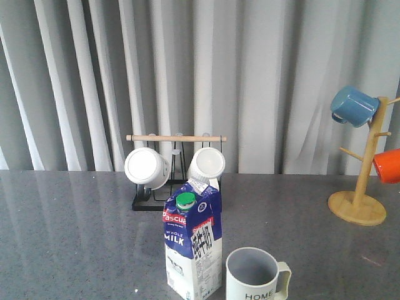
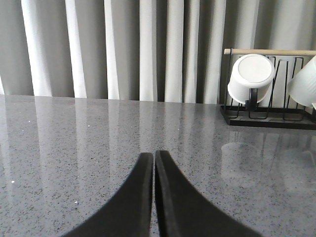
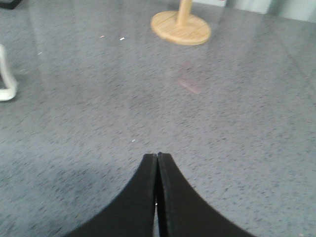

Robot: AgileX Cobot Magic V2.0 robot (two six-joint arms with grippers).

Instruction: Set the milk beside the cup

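Nearest to the camera in the front view, the cup (image 1: 252, 276) is seen at about 5 o'clock of the picture, upright on the grey table (image 1: 75, 237), its grey-blue inside open upward, its handle turned to 3 o'clock and black "HOME" lettering partly cut by the picture edge. Just beside it, at its 9 o'clock, the milk (image 1: 192, 247) is stood upright, with a narrow gap shown between carton and cup; whether they touch lower down cannot be told. The green cap (image 1: 185, 200) is set on the sloped top of the carton.

Neither arm is shown in the front view. In the left wrist view the left gripper (image 2: 154, 160) is seen with its black fingers pressed together on nothing, above bare table. In the right wrist view the right gripper (image 3: 157, 159) is likewise clenched and empty, over bare table.

Farther back, at 12 o'clock of the milk, a black wire rack (image 1: 176, 181) with a wooden bar is placed, and two white mugs (image 1: 146, 167) are hung on it on their sides. At 3 o'clock of the picture a wooden mug tree (image 1: 360, 181) is stood, well apart from the cup, with a blue mug (image 1: 354, 106) and an orange mug (image 1: 387, 165) carried on its pegs. Behind everything, a grey curtain (image 1: 250, 75) is hung.
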